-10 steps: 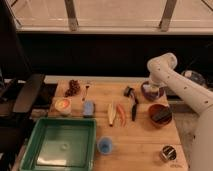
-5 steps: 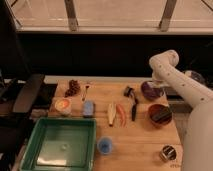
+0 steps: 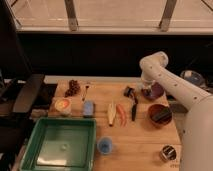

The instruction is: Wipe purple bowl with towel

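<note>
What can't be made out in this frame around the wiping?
Camera view:
- the towel: not discernible, perhaps under the gripper, which is down at the purple bowl.
- bowl's left side: covered by the wrist.
- dark block in the red bowl: too blurred to identify.
- robot's base: cut off by the right edge.

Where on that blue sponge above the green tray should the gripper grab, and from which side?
Take the blue sponge across its two long sides, straight down from above: it lies flat, a narrow rectangle with room on both sides. The gripper is shut, down at the purple bowl, so it must open and cross over.
</note>
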{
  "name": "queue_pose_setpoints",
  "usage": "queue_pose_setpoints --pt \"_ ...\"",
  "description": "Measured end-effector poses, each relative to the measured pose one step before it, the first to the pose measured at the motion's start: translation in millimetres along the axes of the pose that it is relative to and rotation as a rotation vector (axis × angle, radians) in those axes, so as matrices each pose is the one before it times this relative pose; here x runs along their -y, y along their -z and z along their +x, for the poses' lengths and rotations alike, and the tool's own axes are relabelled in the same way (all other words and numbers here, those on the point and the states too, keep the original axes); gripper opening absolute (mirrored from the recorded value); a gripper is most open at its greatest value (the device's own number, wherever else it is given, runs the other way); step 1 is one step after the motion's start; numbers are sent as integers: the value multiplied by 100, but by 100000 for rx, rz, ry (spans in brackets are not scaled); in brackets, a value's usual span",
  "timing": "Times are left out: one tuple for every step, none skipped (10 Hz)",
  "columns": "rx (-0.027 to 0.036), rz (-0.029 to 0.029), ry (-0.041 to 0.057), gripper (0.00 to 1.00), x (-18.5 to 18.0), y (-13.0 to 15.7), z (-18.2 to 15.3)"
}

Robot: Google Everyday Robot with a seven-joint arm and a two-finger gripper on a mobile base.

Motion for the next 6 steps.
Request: queue_pose_setpoints --pt "-185 -413 -25 0 -736 424 -422" --pt "-553 -150 -201 0 -373 247 86" --pt "-945 6 -684 0 -279 231 555" --pt "-2483 -303 -1391 0 -318 289 1465" --pt "-2174 559 -1382 0 156 184 1580" --pt "-2892 366 -1529 0 338 44 1865"
